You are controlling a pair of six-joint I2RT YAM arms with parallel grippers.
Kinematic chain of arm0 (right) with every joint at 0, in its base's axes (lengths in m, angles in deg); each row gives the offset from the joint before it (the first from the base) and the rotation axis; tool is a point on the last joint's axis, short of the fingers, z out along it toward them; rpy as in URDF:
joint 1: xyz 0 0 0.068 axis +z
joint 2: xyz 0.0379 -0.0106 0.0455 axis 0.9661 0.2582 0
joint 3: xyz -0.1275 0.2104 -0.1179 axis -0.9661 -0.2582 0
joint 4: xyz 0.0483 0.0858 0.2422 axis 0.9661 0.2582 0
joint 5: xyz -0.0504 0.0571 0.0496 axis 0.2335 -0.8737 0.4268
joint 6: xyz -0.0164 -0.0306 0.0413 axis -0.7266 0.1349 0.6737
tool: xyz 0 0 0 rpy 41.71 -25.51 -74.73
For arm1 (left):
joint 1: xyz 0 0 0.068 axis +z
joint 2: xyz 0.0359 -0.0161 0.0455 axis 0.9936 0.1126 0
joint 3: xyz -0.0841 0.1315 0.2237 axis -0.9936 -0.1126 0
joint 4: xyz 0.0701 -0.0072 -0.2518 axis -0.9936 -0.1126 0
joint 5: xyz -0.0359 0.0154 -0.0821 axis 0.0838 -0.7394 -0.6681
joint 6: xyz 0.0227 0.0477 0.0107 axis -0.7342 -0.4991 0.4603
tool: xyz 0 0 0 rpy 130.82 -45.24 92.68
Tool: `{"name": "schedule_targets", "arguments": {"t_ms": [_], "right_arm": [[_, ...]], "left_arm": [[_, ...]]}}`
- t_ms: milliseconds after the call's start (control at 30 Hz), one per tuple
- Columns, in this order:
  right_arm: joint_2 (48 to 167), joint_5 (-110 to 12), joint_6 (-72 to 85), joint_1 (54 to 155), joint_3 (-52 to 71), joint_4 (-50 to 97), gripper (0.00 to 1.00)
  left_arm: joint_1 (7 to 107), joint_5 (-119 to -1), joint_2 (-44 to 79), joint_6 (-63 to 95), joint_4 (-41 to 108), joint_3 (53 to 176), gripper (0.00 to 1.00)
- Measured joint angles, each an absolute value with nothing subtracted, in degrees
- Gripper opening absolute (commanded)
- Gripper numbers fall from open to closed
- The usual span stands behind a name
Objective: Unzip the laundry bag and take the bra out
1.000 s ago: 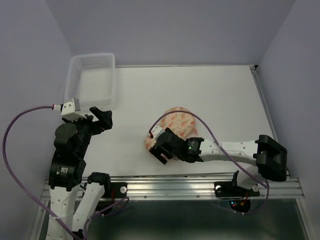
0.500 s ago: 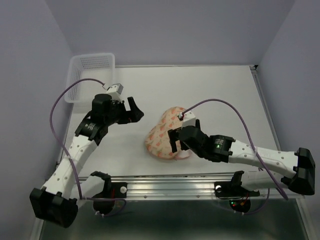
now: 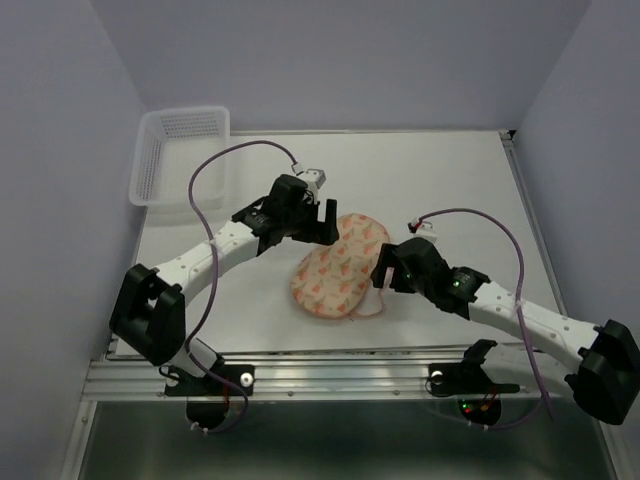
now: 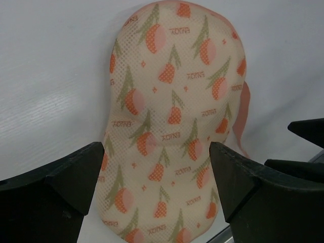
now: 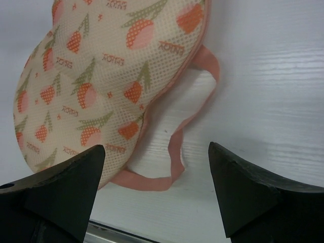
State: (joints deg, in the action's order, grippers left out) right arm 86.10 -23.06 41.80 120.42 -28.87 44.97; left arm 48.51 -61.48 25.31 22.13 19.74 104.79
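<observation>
Orientation first: left gripper [image 3: 318, 228] hangs over the upper end of the laundry bag [image 3: 338, 265], fingers spread, nothing in them. Bag lies mid-table [image 3: 450, 190], long axis running lower left to upper right in the top view. It looks zipped, and I can't see the bra. Right gripper [image 3: 384, 280], also spread and empty, sits just beside the bag's right edge. It's nearest the pink loop [image 5: 216, 75], so I'd guess that edge gets worked first.
</observation>
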Motion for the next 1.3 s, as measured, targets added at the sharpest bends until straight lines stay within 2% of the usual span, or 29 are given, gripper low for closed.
{"name": "schedule_targets", "arguments": {"t_ms": [300, 600, 733, 767, 833, 933, 1067, 1300], "right_arm": [[93.40, -33.98, 46.09, 118.13, -34.27, 30.11, 0.81], [101.12, -38.38, 48.07, 116.60, -35.78, 20.45, 0.63], [103.44, -39.36, 48.49, 116.16, -35.78, 18.13, 0.48], [103.98, -39.73, 48.53, 115.83, -35.76, 17.72, 0.39], [104.75, -40.02, 48.34, 115.29, -35.73, 17.24, 0.29], [106.67, -40.89, 47.59, 113.80, -35.23, 16.76, 0.19], [108.77, -43.03, 44.80, 111.07, -33.20, 16.84, 0.13], [116.90, -46.47, 36.67, 105.15, -22.05, 19.45, 0.14]], "left_arm": [[47.92, -57.79, 35.97, 19.77, 19.76, 107.07, 0.93], [47.92, -56.06, 36.39, 21.39, 20.53, 105.78, 0.86], [47.92, -56.02, 36.41, 22.13, 20.90, 103.81, 0.82], [47.92, -56.11, 36.41, 22.55, 21.12, 103.20, 0.79], [47.92, -56.41, 36.45, 23.25, 21.43, 102.39, 0.75], [47.92, -57.40, 36.48, 24.23, 22.54, 100.93, 0.69], [47.81, -59.12, 36.45, 26.07, 24.44, 97.69, 0.64], [44.64, -62.77, 32.45, 30.83, 27.52, 90.92, 0.61]]}}
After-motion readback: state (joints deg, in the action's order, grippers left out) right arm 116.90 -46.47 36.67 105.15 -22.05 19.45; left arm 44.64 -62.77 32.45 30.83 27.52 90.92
